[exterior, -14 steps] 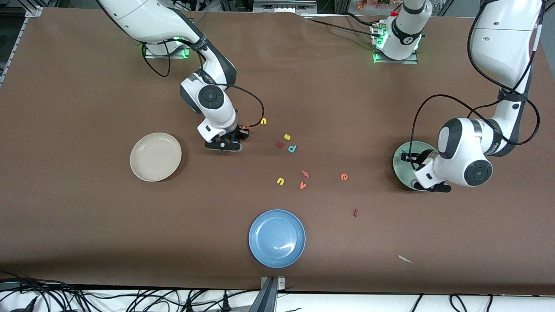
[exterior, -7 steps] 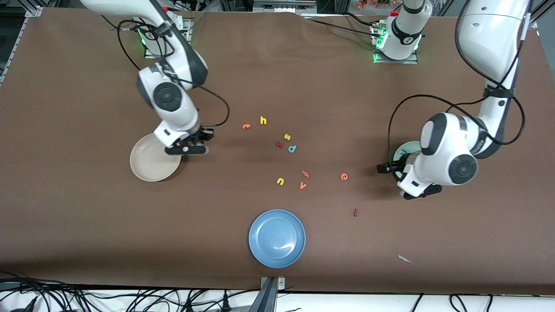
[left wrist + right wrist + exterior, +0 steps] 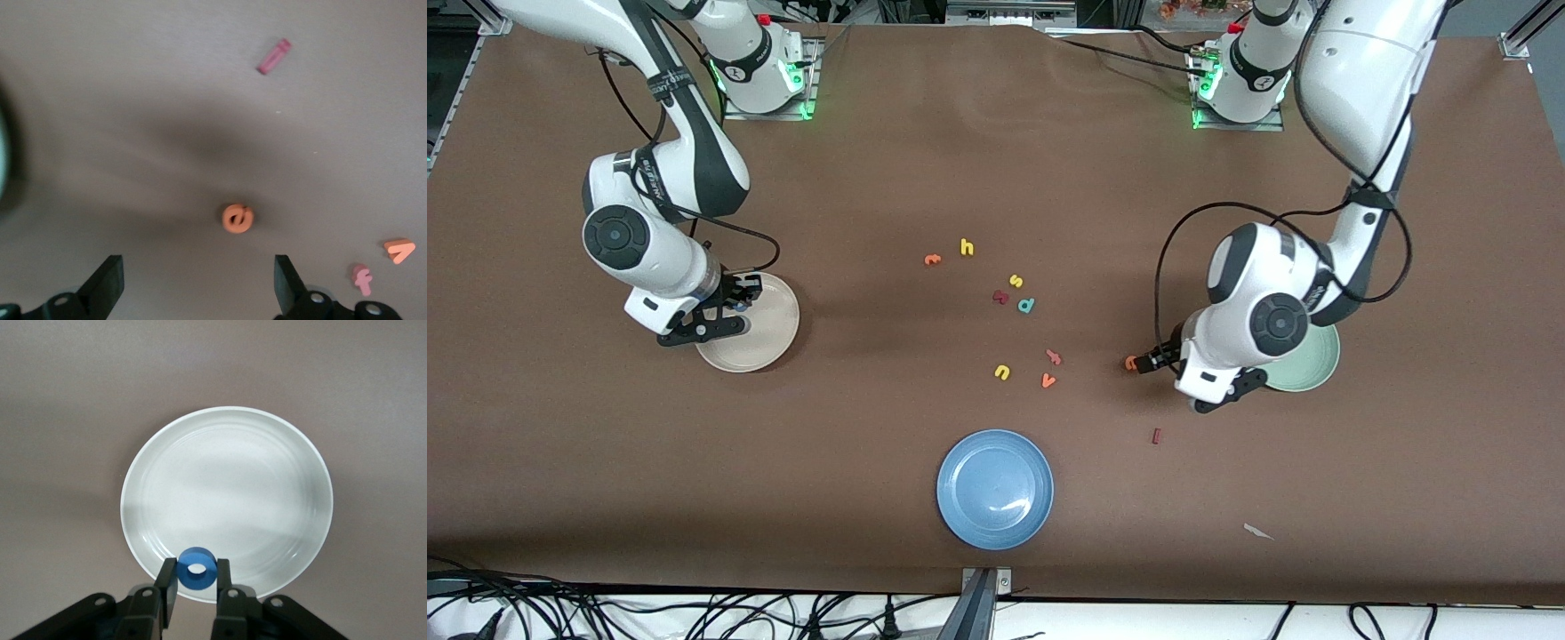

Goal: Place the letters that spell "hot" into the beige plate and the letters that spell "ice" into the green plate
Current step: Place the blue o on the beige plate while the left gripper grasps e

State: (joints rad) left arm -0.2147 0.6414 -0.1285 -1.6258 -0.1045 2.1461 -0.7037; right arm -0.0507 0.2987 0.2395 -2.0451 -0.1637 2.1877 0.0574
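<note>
Your right end effector (image 3: 196, 583) is clamped on the blue "o" (image 3: 196, 568) and hangs over the edge of the beige plate (image 3: 769, 320), which sits toward the right arm's end of the desk (image 3: 996, 160). In the right wrist view you can see the ring pinched between the two fingers (image 3: 168, 580), with the plate's bowl bare under it.

Your left end effector (image 3: 197, 283) has its fingers spread wide and holds nothing. It hovers over the orange "e" (image 3: 237, 218), which lies flat on the desk just beside the green plate (image 3: 1312, 369), on the side toward the middle of the desk. The left arm covers part of that plate in the front view, so you cannot tell whether anything lies in it.

The dark red "i" (image 3: 1156, 436) lies on the desk nearer to the front camera than the "e". The yellow "h" (image 3: 966, 247) and the orange "t" (image 3: 932, 260) lie side by side near the middle of the desk, farther from the camera than the other loose letters.

Among those you have the yellow "s" (image 3: 1016, 281), the teal "d" (image 3: 1026, 305), the yellow "u" (image 3: 1001, 372), the orange "v" (image 3: 1048, 380) and the salmon-pink letter (image 3: 1054, 357). The blue plate (image 3: 960, 498) sits nearest the camera.
</note>
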